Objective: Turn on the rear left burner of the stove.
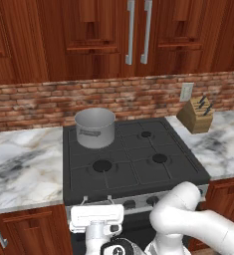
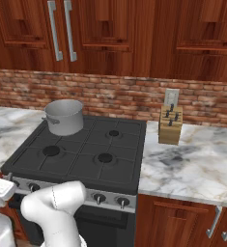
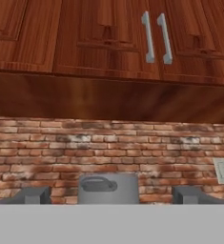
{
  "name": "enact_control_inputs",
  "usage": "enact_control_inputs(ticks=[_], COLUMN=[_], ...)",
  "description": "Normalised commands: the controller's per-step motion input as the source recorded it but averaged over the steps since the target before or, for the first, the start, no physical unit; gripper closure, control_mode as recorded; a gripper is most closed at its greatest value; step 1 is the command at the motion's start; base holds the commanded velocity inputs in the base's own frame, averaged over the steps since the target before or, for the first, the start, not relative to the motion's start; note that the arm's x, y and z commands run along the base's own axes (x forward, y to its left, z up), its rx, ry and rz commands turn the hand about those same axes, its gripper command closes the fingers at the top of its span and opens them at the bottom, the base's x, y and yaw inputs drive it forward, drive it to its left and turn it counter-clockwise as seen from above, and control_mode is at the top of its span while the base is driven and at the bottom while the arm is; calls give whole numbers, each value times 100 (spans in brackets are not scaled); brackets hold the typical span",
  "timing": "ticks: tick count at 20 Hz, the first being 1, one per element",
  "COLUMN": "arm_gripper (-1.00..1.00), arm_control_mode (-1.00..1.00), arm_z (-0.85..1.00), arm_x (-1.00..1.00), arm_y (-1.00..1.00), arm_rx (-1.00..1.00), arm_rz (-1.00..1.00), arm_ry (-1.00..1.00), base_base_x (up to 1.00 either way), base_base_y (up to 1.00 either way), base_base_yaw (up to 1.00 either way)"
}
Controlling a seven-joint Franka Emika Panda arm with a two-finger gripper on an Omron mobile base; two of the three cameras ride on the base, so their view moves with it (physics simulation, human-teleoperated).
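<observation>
In front of the stove (image 1: 133,159), low at its left end, the gripper (image 1: 96,200) is held a little higher than the silver front strip, its thin fingers pointing toward the row of knobs (image 2: 99,197). The fingers are seen wide apart in the hand view, one tip at each lower corner, and nothing is held between them. The stove is set into the marble counter (image 1: 24,167) beneath the brick wall (image 2: 110,94), with a grey pot (image 1: 94,128) resting on its rear left burner.

The step in hand is judged to be the approach to the correct knob. It would be done well if the knob for the rear left burner were picked out first; which one that is cannot be told from these pictures, though one near the left end seems likely. The fingers should be centred on that knob, closed squarely over it, and only then turned, so that no slip occurs. From the gripper, the knob row lies just ahead, and the burner beyond and above it
</observation>
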Motion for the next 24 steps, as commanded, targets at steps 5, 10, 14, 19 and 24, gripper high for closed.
enact_control_inputs(ticks=[5,10,14,19,24], arm_gripper=[-100,-100,-100,-100,-100], arm_control_mode=[-100,-100,-100,-100,-100], arm_z=[-35,-9,-40,-49,-45], arm_x=[-1,0,0,0,0], arm_y=[17,0,2,0,-2], arm_rx=[0,0,4,7,6], arm_rz=[0,0,0,0,0], arm_ry=[-3,0,0,1,0], base_base_x=[0,0,0,0,0], base_base_y=[0,0,0,0,0], base_base_yaw=[0,0,0,0,0])
